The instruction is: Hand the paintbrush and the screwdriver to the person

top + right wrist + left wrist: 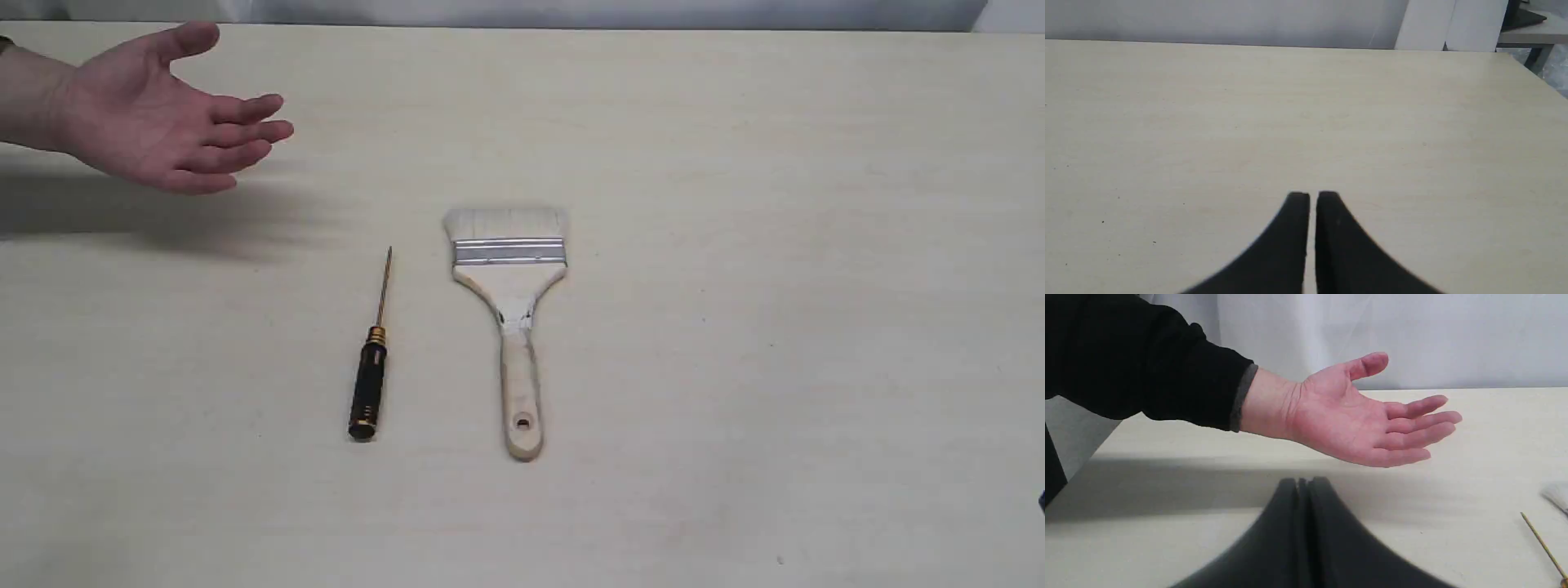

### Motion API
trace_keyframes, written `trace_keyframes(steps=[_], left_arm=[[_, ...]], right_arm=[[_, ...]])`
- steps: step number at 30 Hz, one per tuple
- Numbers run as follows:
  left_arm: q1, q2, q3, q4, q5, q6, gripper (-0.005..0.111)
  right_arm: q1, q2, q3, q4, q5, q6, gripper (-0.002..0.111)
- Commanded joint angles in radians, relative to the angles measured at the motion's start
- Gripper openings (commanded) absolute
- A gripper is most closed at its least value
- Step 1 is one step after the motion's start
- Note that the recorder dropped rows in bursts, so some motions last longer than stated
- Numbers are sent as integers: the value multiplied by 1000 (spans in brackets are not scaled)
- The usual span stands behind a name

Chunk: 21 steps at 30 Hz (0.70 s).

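Pale tabletop. Brush flat on it. Screwdriver near brush's left, parallel, not touching. Hand open, palm up, well beyond-left of brush. Left tool pressed together; right tool nearly together, thin slit.

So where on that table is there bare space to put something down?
The table right of the paintbrush is wide and bare, as is the near strip below both handles. Between screwdriver and paintbrush is tight; the person's open hand hovers over the far-left corner.
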Motion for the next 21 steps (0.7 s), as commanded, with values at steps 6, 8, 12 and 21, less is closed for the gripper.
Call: trace_keyframes(steps=[6,8,12,21], left_arm=[[-8,-2,2,0,-6,-2,0],[-8,-2,2,0,-6,-2,0],[-8,-2,2,-3,-3,-2,0],[-8,-2,2,-3,-5,-2,0]], right_arm=[[-3,-5,3,-6,-86,-3,5],[-3,-5,3,1,-185,-3,5],[-3,-5,3,1,-337,-3,5],[-3,-5,3,1,-414,-3,5]])
